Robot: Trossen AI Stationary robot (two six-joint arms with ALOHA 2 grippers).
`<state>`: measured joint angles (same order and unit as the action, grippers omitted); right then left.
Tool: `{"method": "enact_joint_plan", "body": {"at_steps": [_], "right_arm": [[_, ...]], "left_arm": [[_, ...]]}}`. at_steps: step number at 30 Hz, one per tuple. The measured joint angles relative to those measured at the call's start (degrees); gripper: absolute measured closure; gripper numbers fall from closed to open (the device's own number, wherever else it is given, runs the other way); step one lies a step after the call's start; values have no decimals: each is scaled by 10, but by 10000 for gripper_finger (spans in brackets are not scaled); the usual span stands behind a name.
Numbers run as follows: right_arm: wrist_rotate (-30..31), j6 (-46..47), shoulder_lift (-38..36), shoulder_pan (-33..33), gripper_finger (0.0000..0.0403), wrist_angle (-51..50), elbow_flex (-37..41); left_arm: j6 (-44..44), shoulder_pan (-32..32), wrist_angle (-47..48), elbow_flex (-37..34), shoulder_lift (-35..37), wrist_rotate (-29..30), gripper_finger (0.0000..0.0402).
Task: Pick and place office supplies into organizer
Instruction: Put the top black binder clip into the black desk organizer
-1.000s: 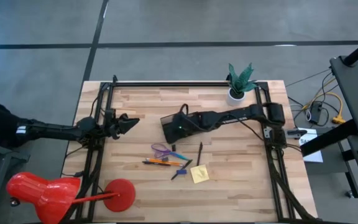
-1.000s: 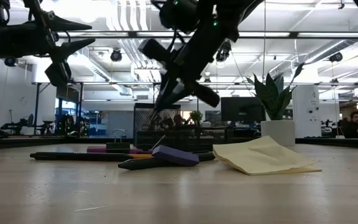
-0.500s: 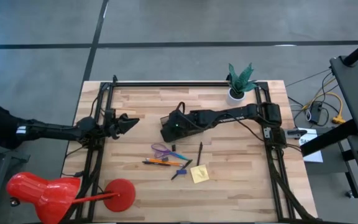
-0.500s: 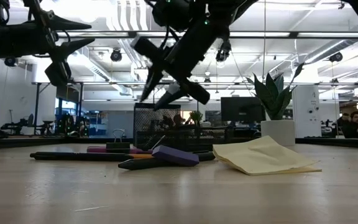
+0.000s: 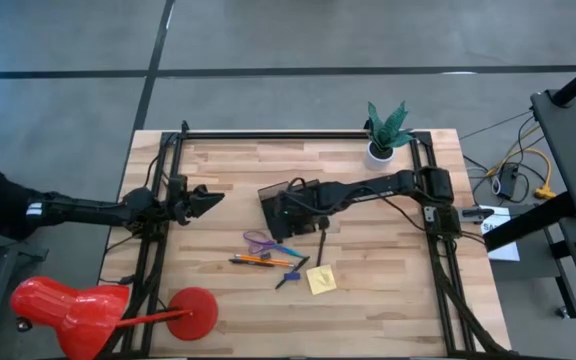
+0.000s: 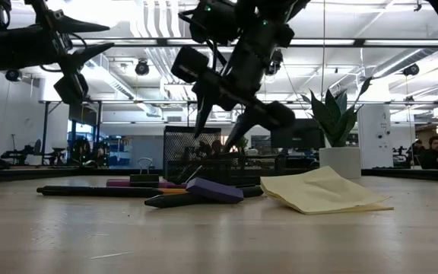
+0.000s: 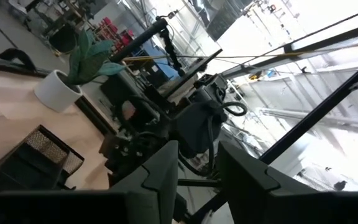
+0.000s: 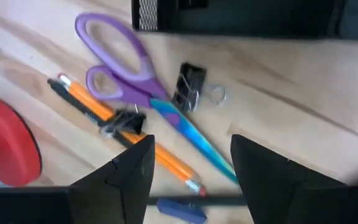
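Two grippers empty, fingers spread: right gripper [image 5: 290,207] hangs over the black organizer [image 5: 276,198] near table centre, just above the purple scissors [image 8: 118,71], orange pencil [image 8: 129,132], binder clip [image 8: 191,88] and yellow sticky pad [image 5: 320,280]; left gripper [image 5: 206,198] waits at the table's left edge.

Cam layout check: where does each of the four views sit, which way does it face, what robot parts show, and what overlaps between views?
High: overhead, straight down; both arms, organizer, scissors.
Low: table height, level across toward the room; right gripper above the pens.
Left wrist: on the left arm, facing the plant; own fingers.
Right wrist: on the right arm, facing down at the scissors, binder clip; own open jaws.
Shared: scissors, organizer.
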<state>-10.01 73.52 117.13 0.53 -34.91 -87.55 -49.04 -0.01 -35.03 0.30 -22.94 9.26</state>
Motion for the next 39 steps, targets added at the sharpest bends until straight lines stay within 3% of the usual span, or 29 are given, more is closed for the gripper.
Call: {"method": "enact_joint_plan", "body": {"at_steps": [9, 15, 20, 33, 39], "right_arm": [[10, -1, 64, 0, 202, 62, 1], [52, -4, 65, 0, 202, 68, -2], [52, -4, 64, 2, 206, 63, -2], [25, -2, 64, 2, 345, 63, -2], [54, -28, 30, 2, 391, 47, -5]], "left_arm": [[3, 0, 1, 0, -8, 0, 302], [2, 0, 0, 0, -9, 0, 302], [2, 0, 1, 0, -9, 0, 302], [4, 0, 2, 0, -15, 0, 302], [4, 0, 1, 0, -22, 0, 302]]}}
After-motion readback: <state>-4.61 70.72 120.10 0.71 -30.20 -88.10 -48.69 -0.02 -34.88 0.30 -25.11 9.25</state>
